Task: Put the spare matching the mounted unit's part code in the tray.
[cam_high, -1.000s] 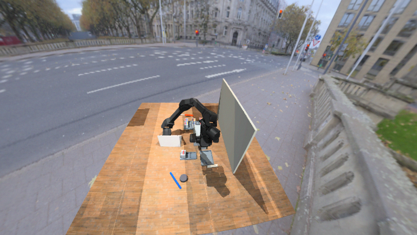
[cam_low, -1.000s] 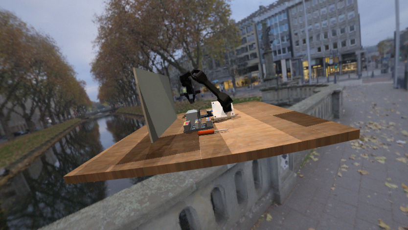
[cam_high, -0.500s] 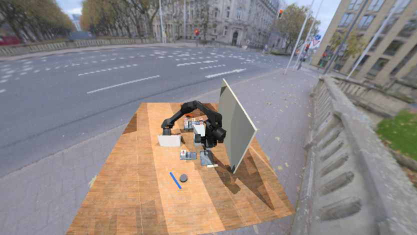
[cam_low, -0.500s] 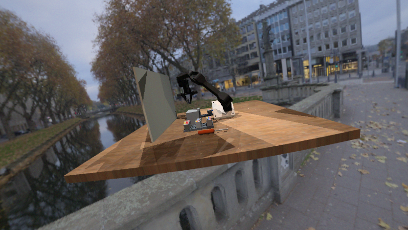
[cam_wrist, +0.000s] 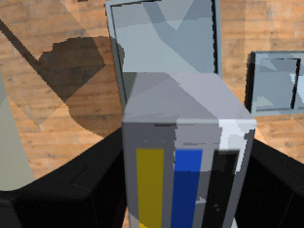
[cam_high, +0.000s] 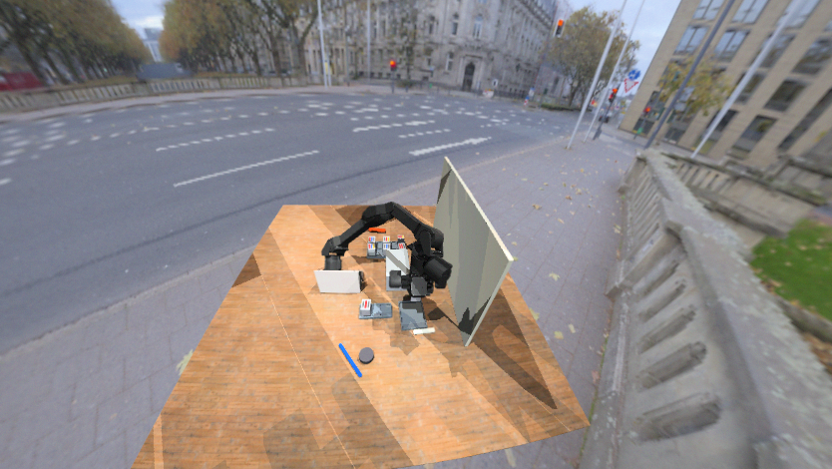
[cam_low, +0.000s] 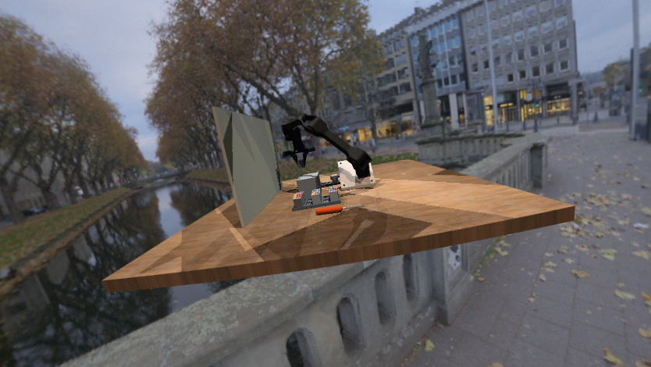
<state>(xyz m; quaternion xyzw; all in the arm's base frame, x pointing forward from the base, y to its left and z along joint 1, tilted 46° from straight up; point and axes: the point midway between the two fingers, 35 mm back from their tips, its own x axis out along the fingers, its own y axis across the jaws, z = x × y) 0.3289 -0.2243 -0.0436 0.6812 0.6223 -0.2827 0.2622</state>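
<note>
My gripper (cam_high: 413,297) (cam_low: 300,162) (cam_wrist: 177,133) is shut on a grey spare (cam_wrist: 182,99) with yellow, blue and black stripes. It holds the spare above the table, high above the level of the tray. The shallow grey-blue tray (cam_high: 413,317) (cam_wrist: 195,49) shows behind the spare in the wrist view. A tall grey box (cam_high: 398,259) (cam_low: 309,182), apparently the mounted unit, stands near the back rack; its printed code is not readable. A red-striped spare (cam_high: 365,306) sits in the front rack (cam_high: 382,310) (cam_wrist: 275,83).
A tall grey-green panel (cam_high: 471,250) (cam_low: 250,164) stands beside the tray. The back rack (cam_low: 314,204) holds several striped spares. A white panel (cam_high: 339,281) (cam_low: 346,175) stands by the arm's base. An orange screwdriver (cam_low: 329,210), blue stick (cam_high: 349,359), dark puck (cam_high: 366,355) and white piece (cam_high: 424,330) lie around.
</note>
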